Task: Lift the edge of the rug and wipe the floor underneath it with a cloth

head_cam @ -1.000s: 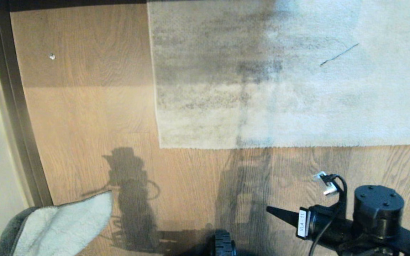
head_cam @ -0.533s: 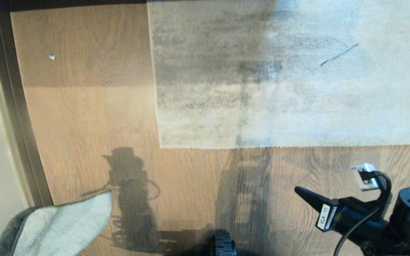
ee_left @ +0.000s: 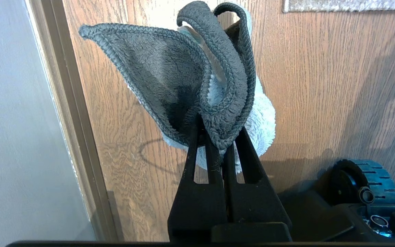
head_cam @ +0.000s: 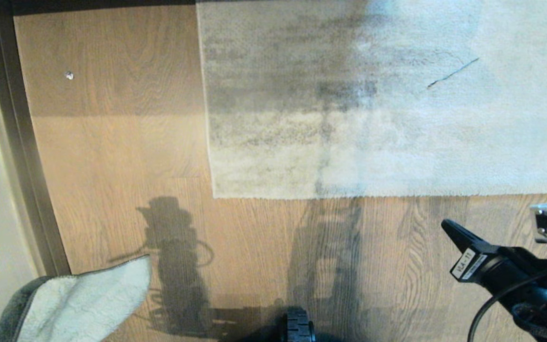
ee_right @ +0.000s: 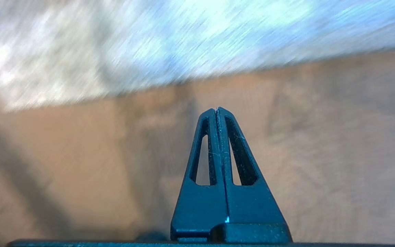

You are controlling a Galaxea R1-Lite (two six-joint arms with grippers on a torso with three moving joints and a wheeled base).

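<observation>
Because wiping comes only after lifting, the left tool (ee_left: 218, 137) waits high at the left, pinching the cloth (ee_left: 183, 79) by a fold so it hangs above the floor (head_cam: 112, 156). The right tool (head_cam: 449, 227), pressed together and empty, points toward the rug edge (head_cam: 349, 194), which lies flat. Its white label reads "VLA-11".
</observation>
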